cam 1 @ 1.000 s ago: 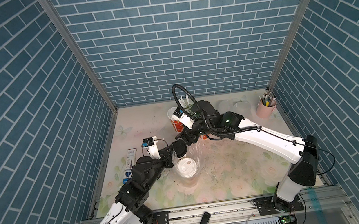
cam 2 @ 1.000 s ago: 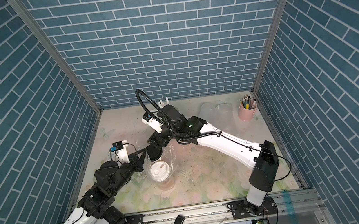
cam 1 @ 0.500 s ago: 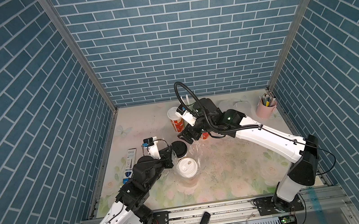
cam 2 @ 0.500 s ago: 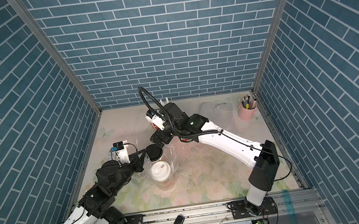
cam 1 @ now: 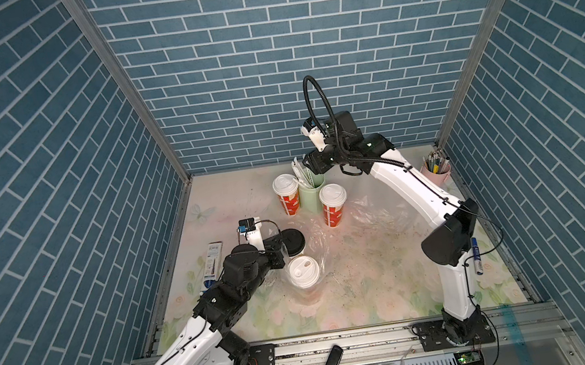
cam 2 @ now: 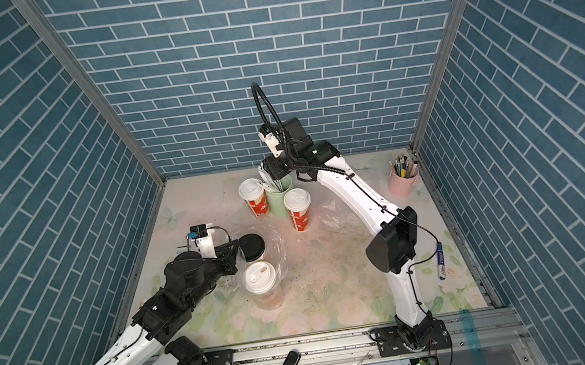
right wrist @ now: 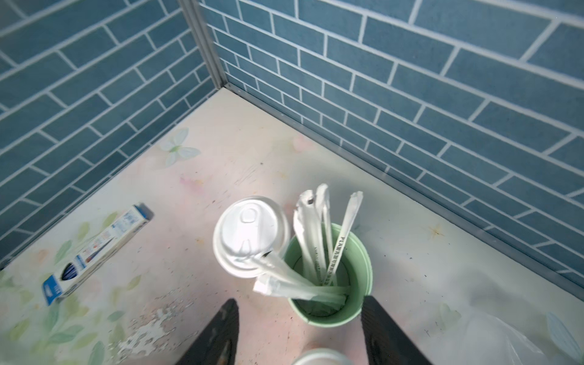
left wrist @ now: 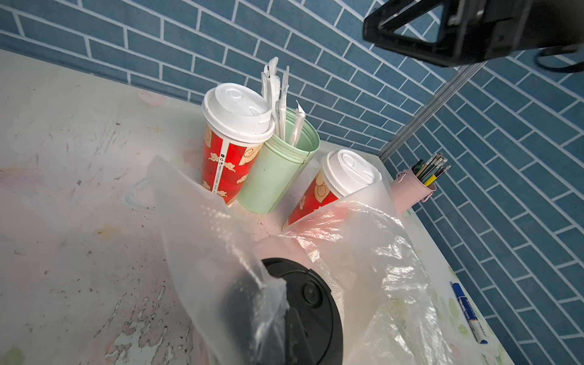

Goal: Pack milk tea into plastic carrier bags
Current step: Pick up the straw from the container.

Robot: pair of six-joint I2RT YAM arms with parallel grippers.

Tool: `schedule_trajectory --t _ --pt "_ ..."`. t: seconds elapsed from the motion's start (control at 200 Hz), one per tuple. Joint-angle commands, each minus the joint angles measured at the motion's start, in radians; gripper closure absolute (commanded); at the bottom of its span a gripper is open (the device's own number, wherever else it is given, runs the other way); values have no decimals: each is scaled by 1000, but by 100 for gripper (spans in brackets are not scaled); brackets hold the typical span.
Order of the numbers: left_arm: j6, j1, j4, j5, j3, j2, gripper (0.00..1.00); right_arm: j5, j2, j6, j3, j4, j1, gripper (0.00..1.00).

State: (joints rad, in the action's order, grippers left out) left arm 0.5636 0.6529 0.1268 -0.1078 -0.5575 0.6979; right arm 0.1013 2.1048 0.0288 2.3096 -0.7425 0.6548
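Overhead, in both top views, a black-lidded cup (cam 1: 293,243) (cam 2: 251,246) and a white-lidded cup (cam 1: 303,272) (cam 2: 260,276) stand upright inside a plastic carrier bag (cam 1: 317,243) (cam 2: 278,248) toward the left of the desk (cam 1: 375,295). Two red cups (cam 1: 286,194) (cam 1: 333,205) stand unbagged at the back, close against a mint-green straw holder (cam 1: 311,196) between them. A second bag (cam 1: 376,214) lies flat just beside the nearer one. The right jaws hang above the straw holder.

Seen from the left wrist, the left jaws are together under the bag's draped film (left wrist: 215,240) beside the black lid. They seem to pinch the bag's edge, though the film blurs the contact.

Seen from the right wrist, the right jaws stand apart and empty, with a dark finger (right wrist: 218,335) at either side and the straw holder (right wrist: 328,284) below, between them.
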Motion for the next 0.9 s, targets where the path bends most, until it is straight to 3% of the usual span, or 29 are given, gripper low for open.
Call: schedule_trajectory --t 0.0,0.195,0.55,0.895 --pt "-30 -5 6 -17 -18 -7 100 13 81 14 104 -73 -39 39" --pt "-30 -4 1 -15 -18 -7 100 71 234 24 228 -58 -76 39" --pt "-13 -6 -24 14 -9 8 100 218 310 38 257 50 -99 39" --pt "43 -4 -77 30 32 6 100 204 393 68 314 112 -100 44"
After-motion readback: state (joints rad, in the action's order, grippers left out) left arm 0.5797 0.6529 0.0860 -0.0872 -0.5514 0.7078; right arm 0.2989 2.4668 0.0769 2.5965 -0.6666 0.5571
